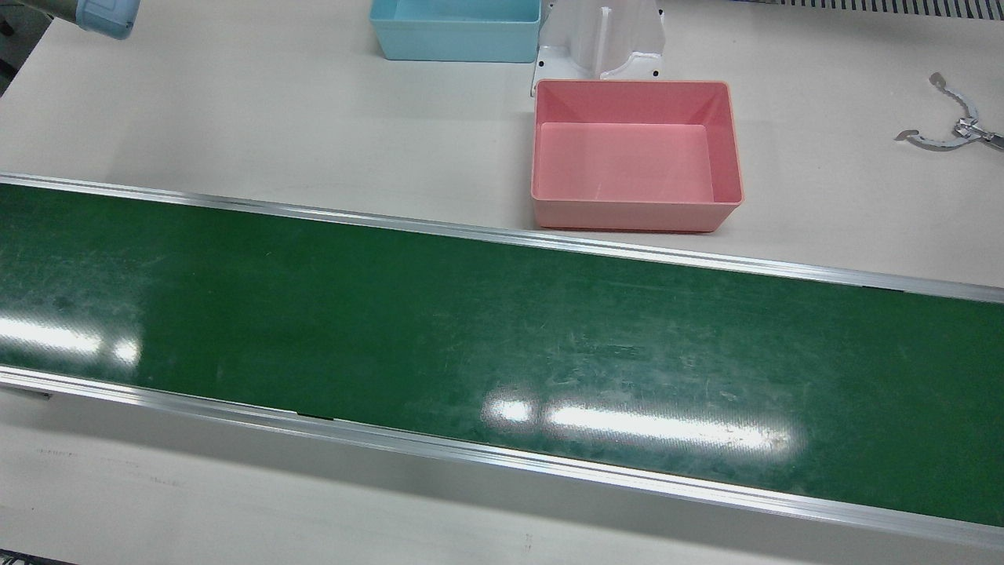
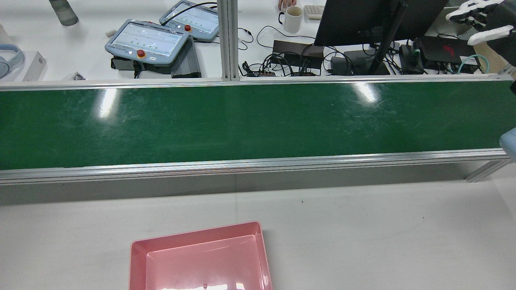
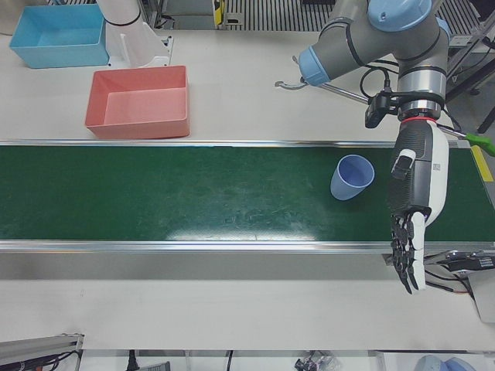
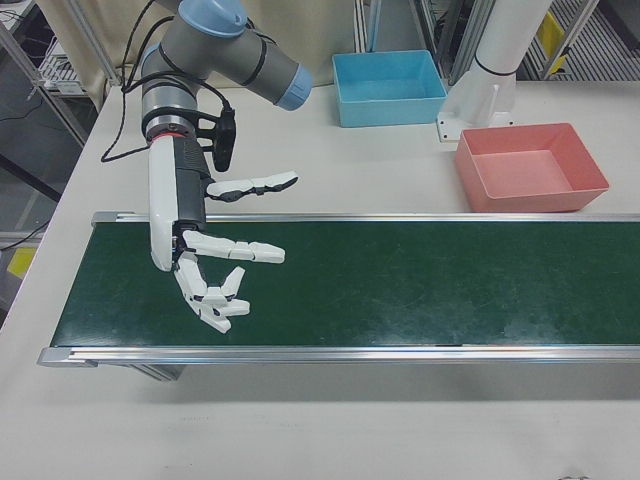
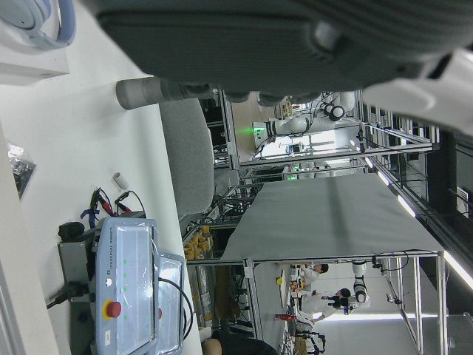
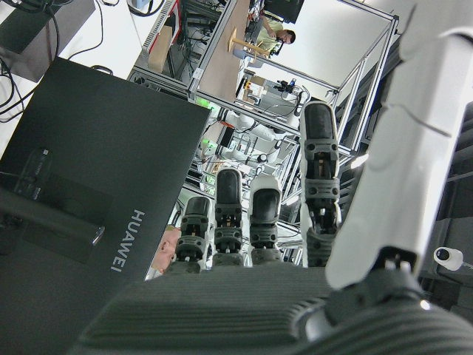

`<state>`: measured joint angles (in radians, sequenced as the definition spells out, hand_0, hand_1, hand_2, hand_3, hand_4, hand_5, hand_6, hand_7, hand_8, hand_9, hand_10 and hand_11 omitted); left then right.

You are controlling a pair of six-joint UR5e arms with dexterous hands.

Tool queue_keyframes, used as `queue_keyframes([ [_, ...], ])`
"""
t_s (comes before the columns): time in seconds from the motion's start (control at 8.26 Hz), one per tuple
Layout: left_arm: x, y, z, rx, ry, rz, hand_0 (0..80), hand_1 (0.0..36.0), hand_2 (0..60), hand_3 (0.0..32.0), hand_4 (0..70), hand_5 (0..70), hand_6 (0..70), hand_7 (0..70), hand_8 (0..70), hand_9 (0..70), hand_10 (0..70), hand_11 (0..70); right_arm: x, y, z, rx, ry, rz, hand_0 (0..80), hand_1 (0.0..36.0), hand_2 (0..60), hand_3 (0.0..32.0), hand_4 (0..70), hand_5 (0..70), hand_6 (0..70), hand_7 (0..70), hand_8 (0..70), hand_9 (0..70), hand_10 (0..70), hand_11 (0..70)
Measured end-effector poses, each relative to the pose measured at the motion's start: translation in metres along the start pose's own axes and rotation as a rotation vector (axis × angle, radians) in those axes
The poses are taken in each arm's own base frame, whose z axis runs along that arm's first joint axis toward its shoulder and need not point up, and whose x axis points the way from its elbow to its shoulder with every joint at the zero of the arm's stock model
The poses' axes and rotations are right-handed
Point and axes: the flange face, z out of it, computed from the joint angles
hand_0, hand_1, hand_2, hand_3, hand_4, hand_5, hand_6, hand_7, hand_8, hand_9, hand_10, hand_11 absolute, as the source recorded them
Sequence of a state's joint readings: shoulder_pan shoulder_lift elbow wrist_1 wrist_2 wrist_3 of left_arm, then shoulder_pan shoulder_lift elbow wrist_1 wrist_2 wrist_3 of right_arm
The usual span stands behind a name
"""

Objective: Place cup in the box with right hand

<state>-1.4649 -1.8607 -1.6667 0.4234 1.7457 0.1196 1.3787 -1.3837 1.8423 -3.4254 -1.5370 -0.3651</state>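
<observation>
A blue cup (image 3: 352, 178) stands on the green belt (image 3: 193, 193), mouth tipped up, close beside the left hand (image 3: 414, 205). That hand hangs over the belt's end with its fingers straight and apart, holding nothing. The right hand (image 4: 215, 255) is at the other end of the belt, fingers spread wide, also empty. The pink box (image 1: 635, 157) sits on the desk (image 1: 235, 118) just behind the belt. A blue box (image 1: 455, 27) is further back.

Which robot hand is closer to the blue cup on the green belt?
The left hand. It hangs open just beside the blue cup. The right hand is open over the belt's far opposite end, where no cup shows.
</observation>
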Motion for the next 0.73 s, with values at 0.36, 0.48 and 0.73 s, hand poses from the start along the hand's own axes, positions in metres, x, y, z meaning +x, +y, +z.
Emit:
queue_keyframes([
  [0.36, -0.0001, -0.0005, -0.0001, 0.001, 0.0, 0.0, 0.0, 0.0, 0.0, 0.0, 0.0, 0.0, 0.0, 0.0, 0.0, 0.0, 0.0, 0.0, 0.0002, -0.0004, 0.0, 0.001, 0.0, 0.0, 56.3, 10.7, 0.0, 0.0, 49.1, 6.5, 20.1, 70.0, 17.5, 37.8, 13.0, 20.0],
  [0.48, -0.0002, -0.0007, -0.0002, 0.001, 0.0, 0.0, 0.0, 0.0, 0.0, 0.0, 0.0, 0.0, 0.0, 0.0, 0.0, 0.0, 0.0, 0.0, 0.0001, -0.0004, 0.0, 0.001, 0.0, 0.0, 56.5, 10.8, 0.0, 0.0, 48.7, 6.6, 19.9, 70.0, 17.4, 37.6, 12.9, 19.9],
  [0.73, -0.0001, -0.0006, -0.0001, 0.001, 0.0, 0.0, 0.0, 0.0, 0.0, 0.0, 0.0, 0.0, 0.0, 0.0, 0.0, 0.0, 0.0, 0.0, -0.0001, -0.0004, 0.0, 0.001, 0.0, 0.0, 56.3, 10.8, 0.0, 0.0, 49.2, 6.6, 20.1, 70.0, 17.6, 37.9, 13.2, 20.3],
])
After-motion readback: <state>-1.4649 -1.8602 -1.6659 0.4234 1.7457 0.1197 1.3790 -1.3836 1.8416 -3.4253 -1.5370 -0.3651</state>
